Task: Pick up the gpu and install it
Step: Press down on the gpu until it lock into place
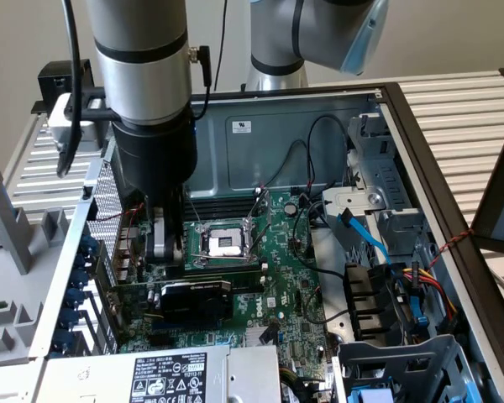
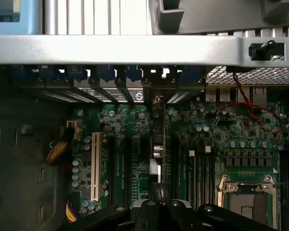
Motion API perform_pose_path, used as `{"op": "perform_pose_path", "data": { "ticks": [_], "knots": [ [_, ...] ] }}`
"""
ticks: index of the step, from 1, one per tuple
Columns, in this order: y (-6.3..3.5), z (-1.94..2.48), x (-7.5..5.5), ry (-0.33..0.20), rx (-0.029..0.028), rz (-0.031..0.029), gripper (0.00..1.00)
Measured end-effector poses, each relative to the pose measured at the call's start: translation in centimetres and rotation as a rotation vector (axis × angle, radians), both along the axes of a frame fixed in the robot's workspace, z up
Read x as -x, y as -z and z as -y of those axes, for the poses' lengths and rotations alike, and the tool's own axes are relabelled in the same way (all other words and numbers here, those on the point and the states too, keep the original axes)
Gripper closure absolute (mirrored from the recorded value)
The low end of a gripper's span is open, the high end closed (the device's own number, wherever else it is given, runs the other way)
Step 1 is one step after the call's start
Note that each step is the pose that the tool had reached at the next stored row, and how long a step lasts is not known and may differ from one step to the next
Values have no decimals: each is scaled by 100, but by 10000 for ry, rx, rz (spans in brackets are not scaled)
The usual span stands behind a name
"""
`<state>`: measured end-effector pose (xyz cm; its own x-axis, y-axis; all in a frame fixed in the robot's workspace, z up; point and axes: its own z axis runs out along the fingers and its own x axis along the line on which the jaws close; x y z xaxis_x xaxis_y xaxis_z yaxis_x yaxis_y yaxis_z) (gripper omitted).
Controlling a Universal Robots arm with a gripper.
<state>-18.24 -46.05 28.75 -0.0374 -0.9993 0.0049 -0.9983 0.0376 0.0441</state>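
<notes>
A plain beige wall (image 1: 17,50) stands behind everything; the counter (image 1: 462,109) is a bed of pale metal slats, running back toward that wall; grey plastic fixtures (image 1: 8,243) sit at the exterior view's left; even indoor light, soft, with no hard shadows.

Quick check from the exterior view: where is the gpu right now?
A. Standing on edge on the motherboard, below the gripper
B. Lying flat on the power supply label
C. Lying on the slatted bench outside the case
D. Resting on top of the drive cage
A: the gpu stands on edge across the motherboard inside the case, with the shut gripper directly over its end towards the exterior view's left.
</notes>
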Motion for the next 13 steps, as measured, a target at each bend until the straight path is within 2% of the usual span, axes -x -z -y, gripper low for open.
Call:
{"op": "perform_pose_path", "data": {
  "ticks": [6,11,13],
  "knots": [
    [2,2,-219,-41,-28,-13,89],
    [67,2,-220,-53,-78,-41,89],
    [85,-4,-219,-53,-102,-71,89]
  ]
}}
